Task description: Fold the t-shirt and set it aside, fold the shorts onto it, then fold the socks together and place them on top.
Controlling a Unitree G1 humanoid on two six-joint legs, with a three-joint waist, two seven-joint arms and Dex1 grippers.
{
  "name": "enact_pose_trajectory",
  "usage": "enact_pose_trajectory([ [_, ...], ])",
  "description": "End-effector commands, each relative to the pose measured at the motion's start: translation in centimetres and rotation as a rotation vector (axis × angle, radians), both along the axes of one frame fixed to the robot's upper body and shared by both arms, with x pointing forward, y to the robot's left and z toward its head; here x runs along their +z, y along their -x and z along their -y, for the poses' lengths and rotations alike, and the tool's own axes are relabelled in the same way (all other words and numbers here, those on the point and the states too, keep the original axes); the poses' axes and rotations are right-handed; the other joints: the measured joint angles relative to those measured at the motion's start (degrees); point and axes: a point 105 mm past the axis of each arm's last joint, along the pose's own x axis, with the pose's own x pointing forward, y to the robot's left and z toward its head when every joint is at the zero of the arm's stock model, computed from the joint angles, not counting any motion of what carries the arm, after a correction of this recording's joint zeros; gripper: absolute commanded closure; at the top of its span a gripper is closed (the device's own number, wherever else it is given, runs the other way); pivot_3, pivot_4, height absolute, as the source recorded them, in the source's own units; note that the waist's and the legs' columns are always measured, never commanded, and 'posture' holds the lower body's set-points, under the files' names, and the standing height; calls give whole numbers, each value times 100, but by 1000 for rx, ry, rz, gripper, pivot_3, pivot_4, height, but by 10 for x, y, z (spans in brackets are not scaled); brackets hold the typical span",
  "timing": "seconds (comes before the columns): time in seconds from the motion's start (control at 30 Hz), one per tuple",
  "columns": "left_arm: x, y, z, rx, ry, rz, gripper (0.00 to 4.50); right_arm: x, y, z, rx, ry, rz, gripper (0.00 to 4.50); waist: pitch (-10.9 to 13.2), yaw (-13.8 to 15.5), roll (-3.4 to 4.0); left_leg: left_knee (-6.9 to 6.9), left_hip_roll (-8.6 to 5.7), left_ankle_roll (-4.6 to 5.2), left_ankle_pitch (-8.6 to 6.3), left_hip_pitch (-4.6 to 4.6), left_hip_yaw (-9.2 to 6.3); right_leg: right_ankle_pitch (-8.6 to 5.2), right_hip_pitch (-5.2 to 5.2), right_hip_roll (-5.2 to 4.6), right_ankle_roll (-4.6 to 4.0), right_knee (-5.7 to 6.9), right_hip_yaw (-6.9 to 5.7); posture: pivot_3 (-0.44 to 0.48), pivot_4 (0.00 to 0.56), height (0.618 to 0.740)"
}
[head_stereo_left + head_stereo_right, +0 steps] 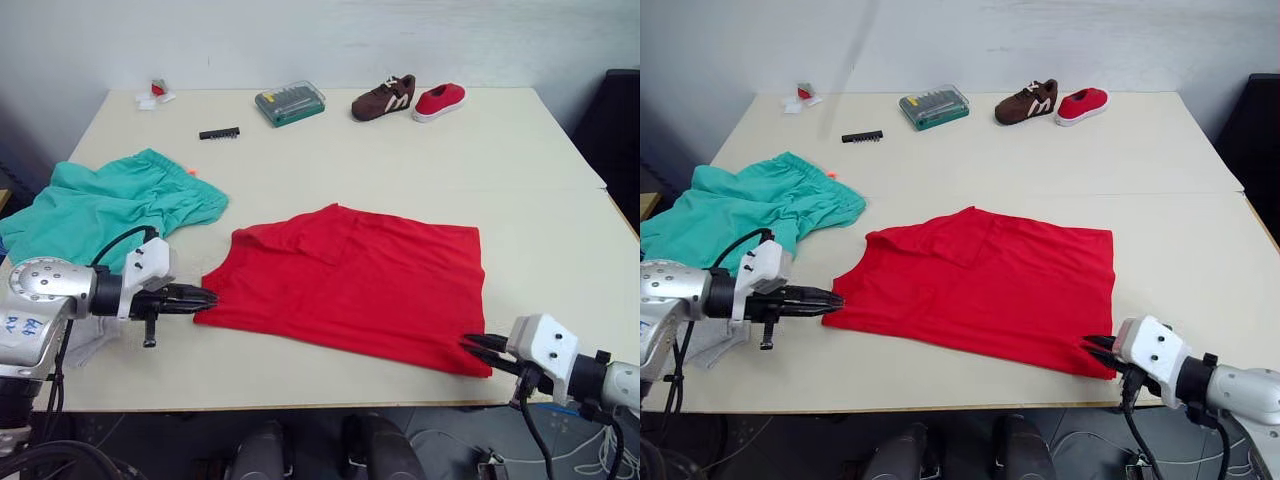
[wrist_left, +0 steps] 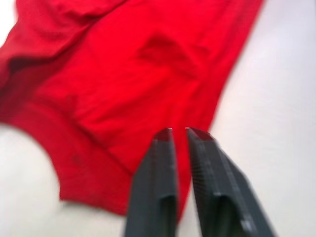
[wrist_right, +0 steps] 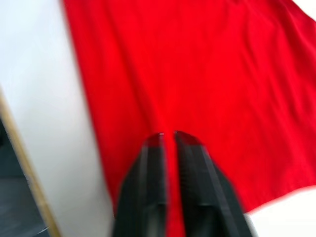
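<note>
Lying spread across the lower middle of the head views, the t-shirt (image 1: 355, 285) rests flat on the counter (image 1: 520, 180), its long axis running left to right between the 2 arms. The left gripper (image 1: 205, 299) sits at the garment's left edge, its fingers drawn narrow to a slim gap and pointing right along the cloth, the forearm low and nearly level with the counter. The right gripper (image 1: 472, 346) mirrors it at the lower right corner, fingers likewise almost together and aimed left at the hem, that arm reaching in from the bottom right of the frame. Each gripper seems to touch or just meet its own edge, so neither is clearly nearer; whether either has cloth pinched I cannot tell. The shorts (image 1: 105, 205) lie bunched at the left, close beside the shirt. The shirt is already folded in half lengthwise, with each end to be lifted together.
</note>
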Motion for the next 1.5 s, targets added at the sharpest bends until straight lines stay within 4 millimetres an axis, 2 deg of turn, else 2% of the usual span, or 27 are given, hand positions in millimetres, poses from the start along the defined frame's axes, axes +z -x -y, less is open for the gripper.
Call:
enact_pose_trajectory([
  [0.03, -12, 3, -7, -70, -167, 73, 2598, -7, 6, -2, 43, 100, 24, 2504, 0, 1, 0, 0, 0, 0, 0, -1, 1, 0, 0, 0, 0, -2, 0, 0, 150, 740],
  [0.1, -21, 1, -11, -93, -232, 106, 2038, -16, 8, 0, 55, 156, 27, 1835, 0, -3, 0, 2, -2, 2, -3, 0, 4, 0, 0, 0, 0, -5, 1, 0, 150, 740],
  [0.2, -23, -13, -10, -56, -242, 191, 1105, -25, 6, 4, 30, 178, 31, 791, 1, 1, 0, 1, -1, 4, -36, 0, 7, 1, 0, 0, -2, -6, 3, 0, 150, 740],
  [0.27, -24, -16, -9, -67, -252, 209, 480, -31, 5, 8, 17, 206, 19, 59, 3, 2, -3, 5, -1, 11, -32, -2, 7, 2, -3, 0, -3, -3, 3, 0, 150, 740],
  [0.43, -35, -19, -10, -96, -283, 198, 480, -43, 0, 17, -7, 246, -2, 59, 1, -29, -17, 2, 3, 29, -18, 5, 8, 2, 1, 2, -3, -3, 2, 0, 150, 740],
  [0.5, -38, -21, -11, -97, -290, 196, 468, -44, -3, 17, -9, 241, -1, 458, 1, -25, -25, 5, 4, 30, -18, 10, 8, 3, 5, 2, -5, -1, 2, 0, 150, 740],
  [0.53, -40, -21, -11, -99, -292, 196, 876, -45, -4, 17, -8, 241, -5, 647, 0, -21, -26, 5, 4, 32, -17, 9, 8, 6, 6, 2, -9, -2, 3, 0, 150, 740],
  [0.67, -44, -20, -13, -109, -303, 164, 1930, -48, -5, 16, 13, 244, -19, 1893, -1, -12, -28, 7, 4, 12, -21, 15, 7, 15, 14, -1, -18, -7, 3, 0, 150, 740],
  [0.93, -47, -3, -13, -115, -286, 63, 4387, -50, -5, 19, 31, 235, -63, 4491, -1, -11, -27, 3, 5, 12, -5, 14, 6, 18, 12, -1, -23, -8, 2, 0, 150, 740],
  [1.17, -43, 15, -12, -91, -247, -19, 4450, -53, -5, 29, 72, 265, -77, 4500, -2, -18, -28, 4, 5, 30, -5, 14, 7, 17, 11, -1, -19, -6, 2, 0, 150, 740],
  [1.3, -39, 44, -7, -88, -183, -157, 4450, -48, 4, 29, 236, 300, -86, 4500, 0, -18, -27, 2, 4, 33, -11, 10, 8, 14, 12, -1, -13, -19, 2, 0, 150, 740],
  [1.4, -39, 58, -7, -66, -174, -196, 4450, -47, 9, 36, 320, 357, -100, 4500, 3, 21, -26, 2, 4, 26, -13, 5, 4, 9, 13, 0, -5, -26, 0, 0, 150, 740],
  [1.5, -46, 76, -12, -57, -203, -227, 4450, -41, 22, 36, 362, 291, -206, 4500, 5, 65, -21, 0, 2, 12, -12, 2, 1, 3, 12, 0, 0, -32, -2, 0, 150, 740],
])
